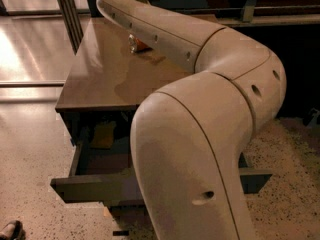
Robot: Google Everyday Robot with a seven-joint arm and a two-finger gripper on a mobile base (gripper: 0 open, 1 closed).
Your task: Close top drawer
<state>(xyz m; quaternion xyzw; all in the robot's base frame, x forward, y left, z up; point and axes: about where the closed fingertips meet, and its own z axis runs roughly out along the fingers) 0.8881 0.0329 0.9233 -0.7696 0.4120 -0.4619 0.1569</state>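
Tool: not seen. The arm leaves past the top edge at the far left, but the tool is hidden behind the arm, and whether it is wide, narrow or holding something cannot be told.
Arm (200,134): cream-white and thick. It fills the near middle, bends at a big joint on the right, then reaches far and left above the worktop.
Top drawer (90,188): pulled well out from the cabinet toward the near side. Its flat dark front has no handle and runs left to right across the near part of the scene. The arm hides its middle, and its right end shows again past the arm.
Drawer inside: the left part shows, dark, with a flat tan thing (104,134) at the far left, under the worktop's edge.
Cabinet: dark body under the worktop, standing on the floor.
Worktop (105,79): brown, smooth and glossy. The arm covers its right side.
Small thing (139,44): on the far part of the worktop, orange with a pale bit, mostly hidden behind the arm. What it is cannot be told.
Floor (30,149): pale and speckled near, shiny at the far left.
Posts (67,9): dark metal, slanting, far left beside the worktop.
Dark shape (10,230): at the near left corner on the floor, cut by the edge.
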